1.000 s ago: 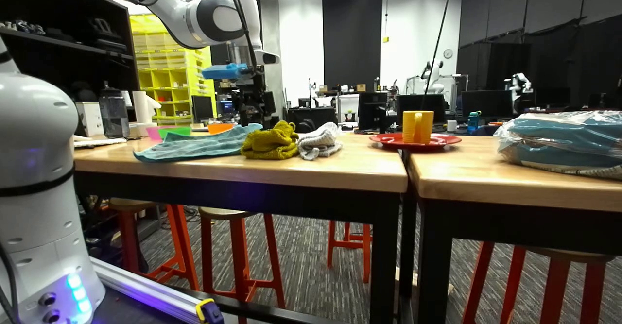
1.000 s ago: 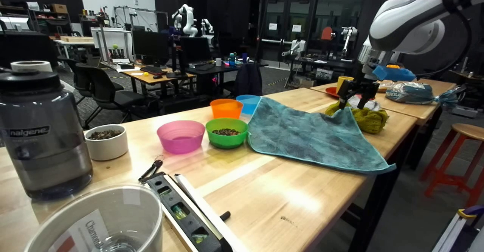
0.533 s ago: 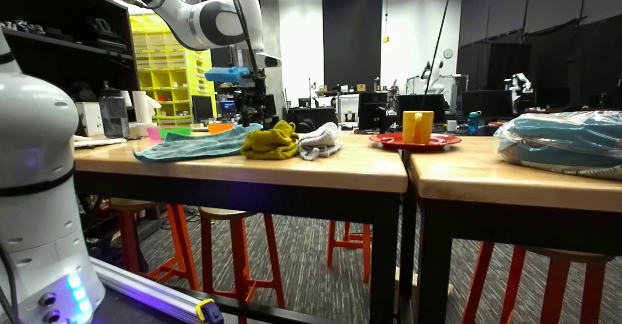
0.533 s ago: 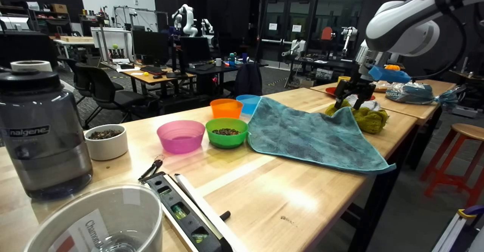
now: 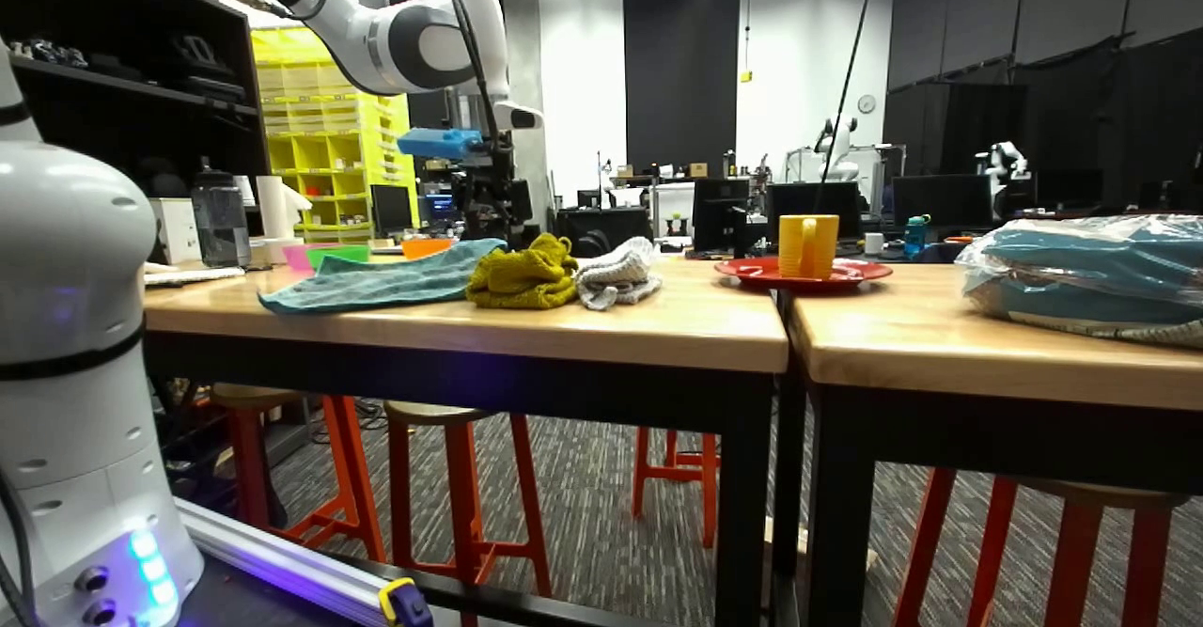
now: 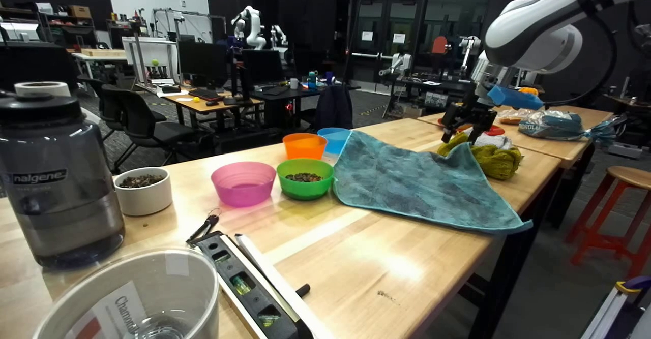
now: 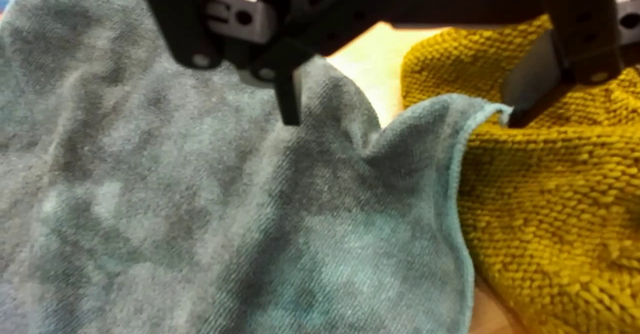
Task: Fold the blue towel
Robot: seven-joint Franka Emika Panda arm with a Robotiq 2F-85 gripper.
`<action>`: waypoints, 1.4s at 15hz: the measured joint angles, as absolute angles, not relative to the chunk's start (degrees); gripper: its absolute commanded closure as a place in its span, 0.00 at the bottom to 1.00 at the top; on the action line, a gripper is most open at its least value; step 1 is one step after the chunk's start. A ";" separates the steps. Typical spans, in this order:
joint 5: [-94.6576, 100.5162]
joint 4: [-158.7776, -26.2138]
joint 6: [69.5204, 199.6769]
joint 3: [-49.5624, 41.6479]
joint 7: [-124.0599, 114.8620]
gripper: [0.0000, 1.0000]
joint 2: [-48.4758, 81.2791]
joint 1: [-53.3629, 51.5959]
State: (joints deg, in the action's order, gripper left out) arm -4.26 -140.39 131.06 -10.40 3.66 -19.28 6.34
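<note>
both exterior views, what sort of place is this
Most likely a robotics lab: white jointed robot arms in the background, flat black monitors and a tall yellow compartmented storage rack.

In an exterior view, the towel (image 6: 417,186) lies on the table (image 6: 346,257), right of the bowls (image 6: 243,186), left of the rag (image 6: 498,162).

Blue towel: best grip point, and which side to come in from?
Take the blue towel by its peaked corner next to the yellow-green rag, coming from above. That corner looks lifted into a fold, likely easier to pinch than the flatter rest. The hand hangs near it, open; closing high on the fold should help avoid the rag.
</note>
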 measured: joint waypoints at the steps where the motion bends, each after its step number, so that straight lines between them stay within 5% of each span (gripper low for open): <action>1: -4.27 -140.29 130.99 -10.29 3.65 0.00 -19.03 6.33; 3: -4.27 -140.26 130.78 -10.19 3.64 0.00 -18.53 6.33; 4: -4.27 -140.26 130.60 -10.18 3.64 0.25 -18.27 6.33; 7: -4.39 -140.26 130.10 -10.12 3.62 0.39 -17.74 6.33; 15: -4.42 -140.19 129.98 -9.89 3.54 1.00 -17.63 6.34; 21: -4.20 -140.05 129.67 -7.11 2.92 0.99 -19.42 6.23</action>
State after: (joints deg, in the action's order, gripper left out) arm -4.20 -140.05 129.67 -7.11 2.92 -19.42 6.23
